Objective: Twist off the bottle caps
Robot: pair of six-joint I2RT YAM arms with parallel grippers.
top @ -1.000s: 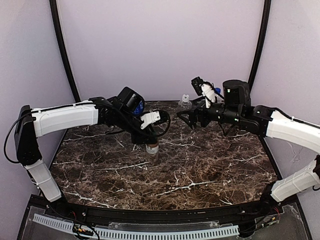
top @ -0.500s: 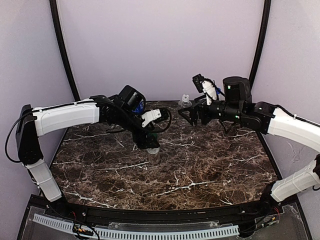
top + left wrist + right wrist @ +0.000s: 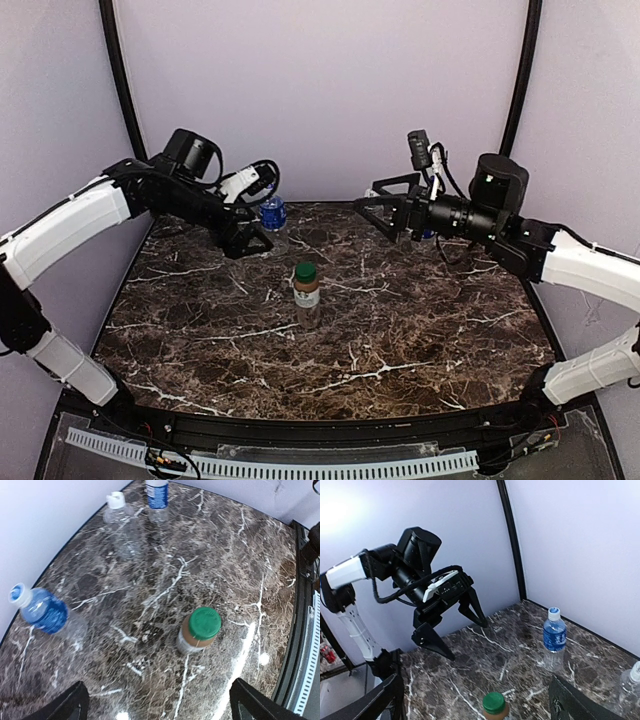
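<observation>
A brown bottle [image 3: 306,291] with a green cap [image 3: 205,623] stands upright mid-table, its cap on. My left gripper [image 3: 249,243] hangs open and empty, up and to the left of it, beside a blue-labelled bottle [image 3: 272,214]. In the left wrist view, a plain clear bottle [image 3: 120,519] and another blue-labelled one [image 3: 157,493] stand at the back. My right gripper [image 3: 376,212] is open and empty in the air at the back right. In the right wrist view the brown bottle [image 3: 495,706] lies low between its fingers, well below them.
The dark marble table [image 3: 420,330] ends at the lilac back wall [image 3: 320,90] and black corner posts [image 3: 126,100]. A black rail [image 3: 302,630] borders the table's near edge. The back bottles stand close to the wall.
My left gripper has opened, let go of the brown bottle's top, and pulled up and back to the left. The green cap now shows. The right gripper rose slightly.
</observation>
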